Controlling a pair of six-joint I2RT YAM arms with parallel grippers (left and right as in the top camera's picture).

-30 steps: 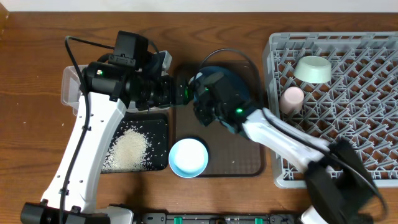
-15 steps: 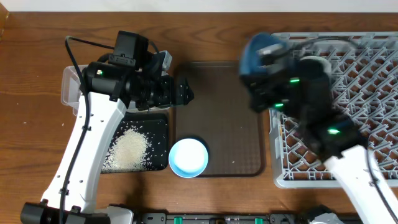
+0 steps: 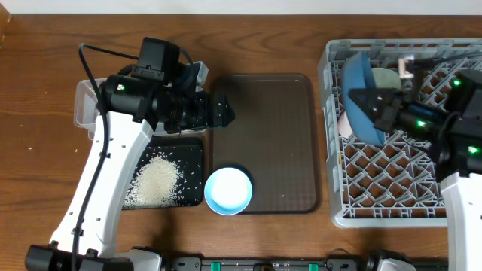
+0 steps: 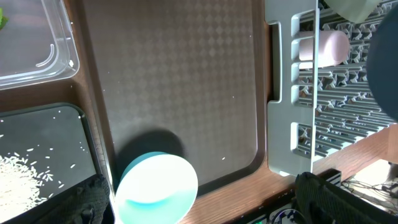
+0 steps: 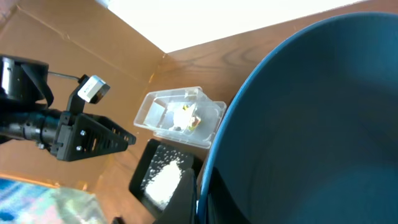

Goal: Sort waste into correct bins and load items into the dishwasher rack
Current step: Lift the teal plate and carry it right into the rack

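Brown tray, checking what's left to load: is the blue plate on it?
No, the plate is up on edge over the rack, clear of the tray.

I read the plate (image 3: 360, 94) as dark blue and the rack (image 3: 392, 218) as light grey, a lattice of pegs. The cup (image 4: 322, 47) is pink and the bowl (image 4: 351, 7) mint green. The brown serving tray (image 4: 180, 74) shows a fine diamond texture. White rice (image 3: 157, 181) speckles the black tray (image 3: 194, 150). The small bowl (image 3: 228, 190) is white, tinted pale blue. The surface (image 3: 38, 150) is reddish-brown wood grain.
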